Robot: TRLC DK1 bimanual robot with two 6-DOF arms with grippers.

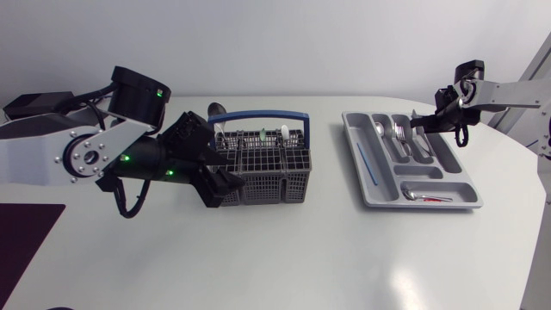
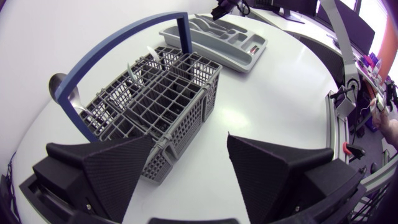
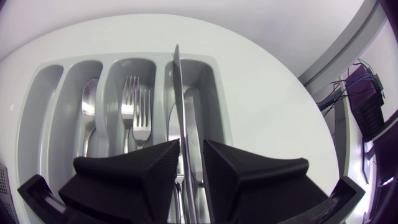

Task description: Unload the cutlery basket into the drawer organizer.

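**Cutlery basket (image 1: 267,168) part unloaded, knife over its slot**

My right gripper (image 3: 191,146) has let go of a table knife (image 3: 176,93), blade pointing ahead over the drawer organizer (image 1: 379,185) at the table's right side. The knife rests along the compartment where other knives (image 3: 194,118) already lie. Forks (image 3: 135,102) fill the next compartment and a spoon (image 3: 89,106) the one beyond. So I judge the step in hand to be placing this knife.

The next move calls for drawing the open fingers away from the released knife. A bump could leave it across the divider toward the forks.

My left gripper (image 2: 189,140) stands wide open and holds nothing, just beside the basket's near corner at the table's left side. White-handled pieces (image 2: 134,71) stand upright in the basket under its blue handle (image 2: 124,40), so more picks remain
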